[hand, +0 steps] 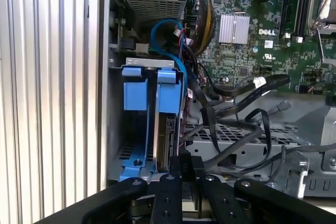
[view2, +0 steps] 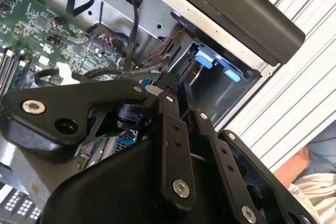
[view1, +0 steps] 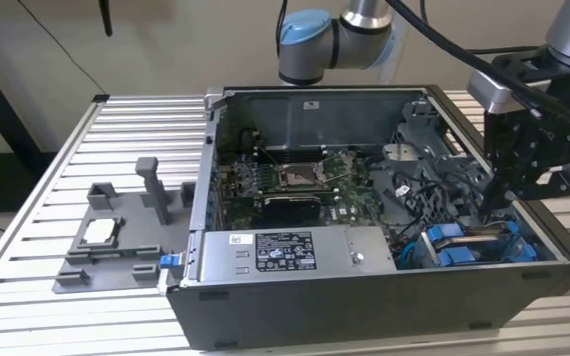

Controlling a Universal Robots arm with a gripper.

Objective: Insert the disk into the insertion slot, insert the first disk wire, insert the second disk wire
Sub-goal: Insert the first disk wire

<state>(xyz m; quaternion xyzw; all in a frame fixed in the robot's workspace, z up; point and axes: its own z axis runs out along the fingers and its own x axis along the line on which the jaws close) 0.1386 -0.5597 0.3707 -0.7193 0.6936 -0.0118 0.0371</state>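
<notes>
With the disk (hand: 169,145) seated in the insertion slot (hand: 114,145), the end effector (hand: 184,172) pinches narrow on an apparent black wire plug (hand: 188,163), aligning it with the disk's edge.

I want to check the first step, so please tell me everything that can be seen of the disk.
In the first wrist view the disk shows edge-on: a thin, dark, metal-looking slab standing on its edge, clipped in a bright blue plastic frame. It sits inside the grey sheet-metal insertion slot. Black cables run beside it. The gripper hangs near its exposed end; whether they touch cannot be told.
</notes>
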